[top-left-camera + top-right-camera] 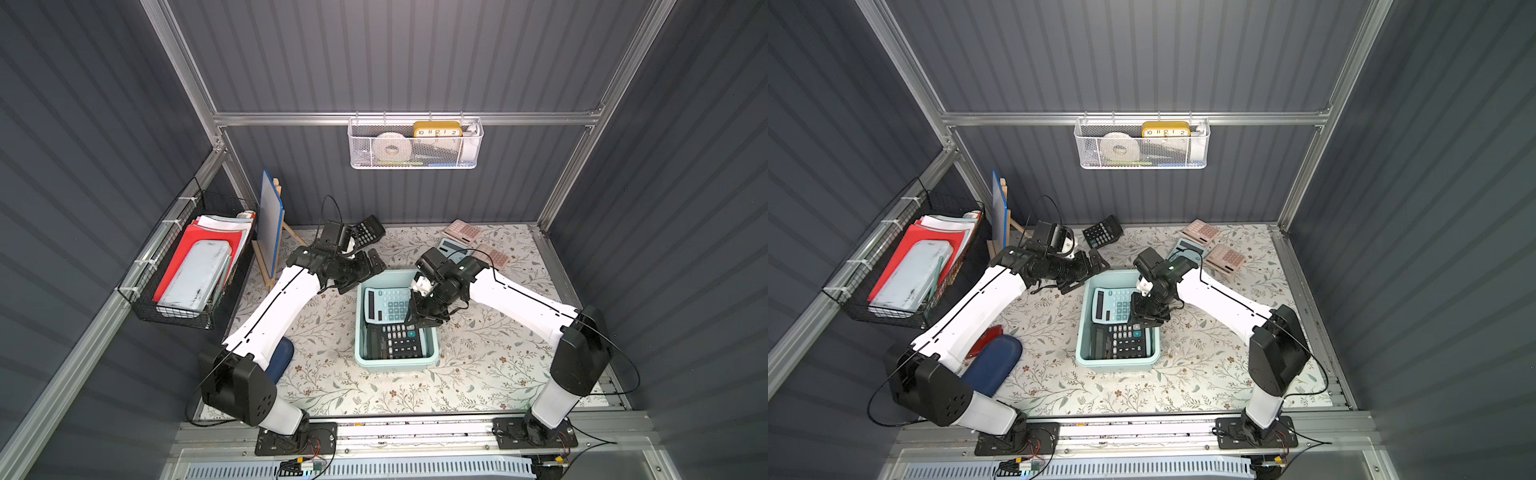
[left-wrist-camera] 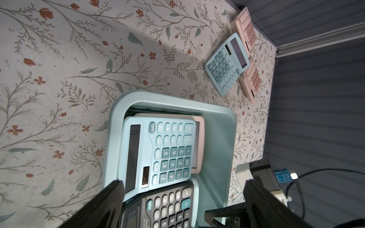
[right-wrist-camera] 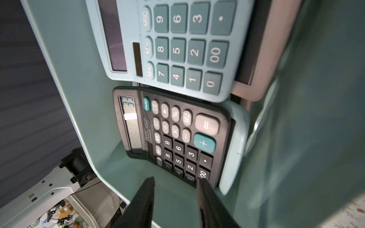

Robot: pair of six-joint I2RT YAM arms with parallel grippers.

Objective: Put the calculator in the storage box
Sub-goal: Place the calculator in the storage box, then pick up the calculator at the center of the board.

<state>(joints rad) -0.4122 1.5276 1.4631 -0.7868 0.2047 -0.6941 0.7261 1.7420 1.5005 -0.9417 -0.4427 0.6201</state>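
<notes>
Bearing DEXIN, the black calculator (image 3: 173, 138) lies in the storage box (image 3: 79, 98); right hand (image 3: 175, 179) narrowly parted, empty, left hand (image 2: 184, 182) wide.

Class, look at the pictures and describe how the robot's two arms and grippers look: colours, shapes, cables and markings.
Both the left arm and right arm have smooth white link shells with a thin dark seam line, bulky black joint housings and black base plates. Thin black cables loop beside each. The left gripper and right gripper have two flat, tapering matte-black fingers.
</notes>
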